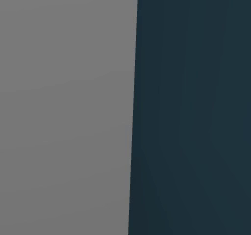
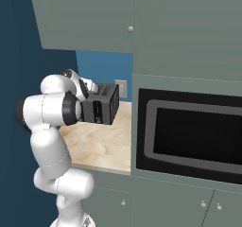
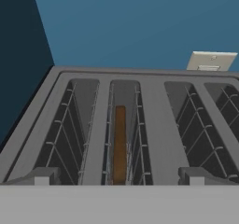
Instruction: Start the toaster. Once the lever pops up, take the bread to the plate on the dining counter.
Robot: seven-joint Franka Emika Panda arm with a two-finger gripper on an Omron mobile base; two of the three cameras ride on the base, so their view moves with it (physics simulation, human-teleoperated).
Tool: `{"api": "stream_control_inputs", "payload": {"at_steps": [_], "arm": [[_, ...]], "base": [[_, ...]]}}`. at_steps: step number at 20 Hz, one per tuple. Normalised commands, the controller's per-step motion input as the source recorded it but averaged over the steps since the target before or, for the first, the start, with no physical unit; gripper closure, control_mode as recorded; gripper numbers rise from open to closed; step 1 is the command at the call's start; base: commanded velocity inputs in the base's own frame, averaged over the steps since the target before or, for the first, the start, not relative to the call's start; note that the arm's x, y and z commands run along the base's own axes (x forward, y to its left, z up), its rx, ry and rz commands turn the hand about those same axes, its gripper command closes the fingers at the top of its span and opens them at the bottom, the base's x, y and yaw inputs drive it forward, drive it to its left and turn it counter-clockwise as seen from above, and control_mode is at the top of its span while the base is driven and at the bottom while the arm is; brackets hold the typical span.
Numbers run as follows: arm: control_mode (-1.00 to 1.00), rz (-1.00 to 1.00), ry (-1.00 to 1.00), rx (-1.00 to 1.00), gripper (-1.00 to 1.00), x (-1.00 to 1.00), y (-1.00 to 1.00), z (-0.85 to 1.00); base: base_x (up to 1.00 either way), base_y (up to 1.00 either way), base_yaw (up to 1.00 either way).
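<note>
I look down onto the grey top of the toaster, with its several wire-lined slots. The bread, a thin brown slice, stands on edge deep in the second slot from the left. My gripper hangs open just above the toaster's near edge, one fingertip left of the bread's slot and the other to its right. In the right base view the dark toaster sits on a beige marble worktop in a corner, with my arm bent over it. The plate and the dining counter are out of view.
A wall socket is on the blue wall behind the toaster. A built-in oven in a tall grey-green cabinet stands right of the worktop, with wall cupboards above. A grey panel and a dark wall are close in the left base view.
</note>
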Motion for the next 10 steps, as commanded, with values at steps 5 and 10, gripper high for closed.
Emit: {"api": "stream_control_inputs", "payload": {"at_steps": [5, 10], "arm": [[-1.0, 0.0, 0.0, 0.0, -1.0, 0.0, 0.0, 0.0], [-1.0, 0.0, 0.0, 0.0, -1.0, 0.0, 0.0, 0.0]], "base": [[0.0, 0.0, 0.0], [0.0, 0.0, 0.0]]}}
